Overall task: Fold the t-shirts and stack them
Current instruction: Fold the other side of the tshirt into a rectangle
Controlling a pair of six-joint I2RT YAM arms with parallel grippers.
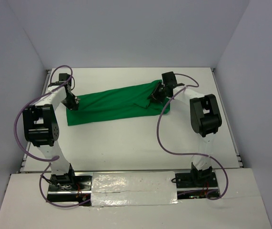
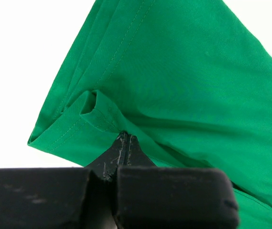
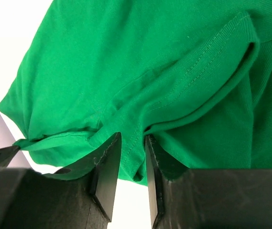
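Note:
The bright green t-shirt [image 1: 112, 105] lies stretched as a long band across the far half of the white table, between my two grippers. My left gripper [image 1: 74, 103] is at its left end; in the left wrist view the jaws [image 2: 127, 137] are shut, with a hemmed fold of the t-shirt [image 2: 183, 71] pinched at their tips. My right gripper [image 1: 155, 94] is at the shirt's right end; in the right wrist view its jaws [image 3: 133, 138] stand a little apart, closing on a thick hemmed fold of the t-shirt [image 3: 126, 57].
The white table [image 1: 126, 143] is enclosed by grey walls at the back and on both sides. Purple cables [image 1: 166, 143] loop from both arms over the table's near part. The arm bases stand on either side of a taped strip [image 1: 133, 188] at the near edge.

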